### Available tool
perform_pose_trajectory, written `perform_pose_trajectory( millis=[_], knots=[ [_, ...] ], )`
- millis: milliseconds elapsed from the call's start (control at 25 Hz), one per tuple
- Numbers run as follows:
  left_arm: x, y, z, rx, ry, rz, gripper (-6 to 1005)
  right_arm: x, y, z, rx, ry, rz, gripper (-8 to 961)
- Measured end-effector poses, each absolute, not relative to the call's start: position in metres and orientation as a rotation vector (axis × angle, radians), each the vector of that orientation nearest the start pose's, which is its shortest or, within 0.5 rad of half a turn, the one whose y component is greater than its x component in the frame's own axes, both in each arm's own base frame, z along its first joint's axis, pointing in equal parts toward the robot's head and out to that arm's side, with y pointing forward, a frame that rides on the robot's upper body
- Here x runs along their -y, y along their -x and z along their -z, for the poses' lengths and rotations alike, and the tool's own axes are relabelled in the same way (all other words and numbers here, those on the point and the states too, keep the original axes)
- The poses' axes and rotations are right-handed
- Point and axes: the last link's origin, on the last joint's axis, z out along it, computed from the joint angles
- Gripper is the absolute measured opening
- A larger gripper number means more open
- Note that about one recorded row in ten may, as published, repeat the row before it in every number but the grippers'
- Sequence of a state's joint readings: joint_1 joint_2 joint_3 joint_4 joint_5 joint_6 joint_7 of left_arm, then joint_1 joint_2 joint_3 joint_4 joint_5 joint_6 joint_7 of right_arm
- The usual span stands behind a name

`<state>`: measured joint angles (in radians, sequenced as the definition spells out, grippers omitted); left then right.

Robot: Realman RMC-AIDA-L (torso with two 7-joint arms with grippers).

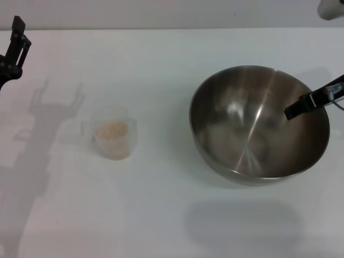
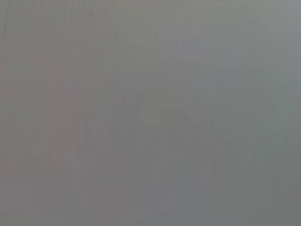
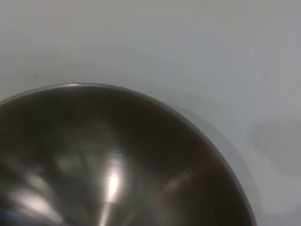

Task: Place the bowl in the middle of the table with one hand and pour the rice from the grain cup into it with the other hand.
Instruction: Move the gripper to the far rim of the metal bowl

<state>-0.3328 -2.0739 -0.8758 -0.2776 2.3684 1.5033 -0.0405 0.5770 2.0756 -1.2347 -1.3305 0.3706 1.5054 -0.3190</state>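
The steel bowl [image 1: 258,123] is right of the table's middle, and it rests on the white table [image 1: 161,70]. My right gripper [image 1: 312,101] is closing on the bowl's right rim, with one dark finger [image 1: 301,106] inside the bowl. The bowl's inside is bare and also fills the lower left of the right wrist view [image 3: 117,160]. The clear grain cup [image 1: 113,131] stands left of the middle with rice [image 1: 112,129] in it. My left gripper [image 1: 15,45] hangs open at the far left, well apart from the cup.
The table's far edge runs along the top of the head view. The left arm's shadow [image 1: 37,140] lies on the table left of the cup. The left wrist view shows only a plain grey surface.
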Motion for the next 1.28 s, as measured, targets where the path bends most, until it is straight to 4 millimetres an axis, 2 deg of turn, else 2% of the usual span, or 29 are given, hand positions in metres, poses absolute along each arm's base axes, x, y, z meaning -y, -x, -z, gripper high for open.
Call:
perform_pose_trajectory(
  millis=[400,800,1040,1200,1280],
  knots=[
    [-0.298,0.291,-0.007,0.237,1.481,0.927,798,-0.372,-0.227,-0.034,-1.282,2.184,0.419,579],
    [-0.298,0.29,-0.007,0.235,1.48,0.929,798,-0.376,-0.224,-0.037,-1.254,2.184,0.388,105],
    [-0.298,0.29,-0.007,0.236,1.48,0.932,798,-0.379,-0.207,-0.044,-1.2,2.217,0.271,22],
    [-0.298,0.289,-0.007,0.234,1.478,0.936,798,-0.379,-0.187,-0.047,-1.106,2.305,0.164,18],
    [-0.298,0.289,-0.007,0.232,1.477,0.938,798,-0.378,-0.184,-0.046,-1.094,2.328,0.145,19]
  ],
)
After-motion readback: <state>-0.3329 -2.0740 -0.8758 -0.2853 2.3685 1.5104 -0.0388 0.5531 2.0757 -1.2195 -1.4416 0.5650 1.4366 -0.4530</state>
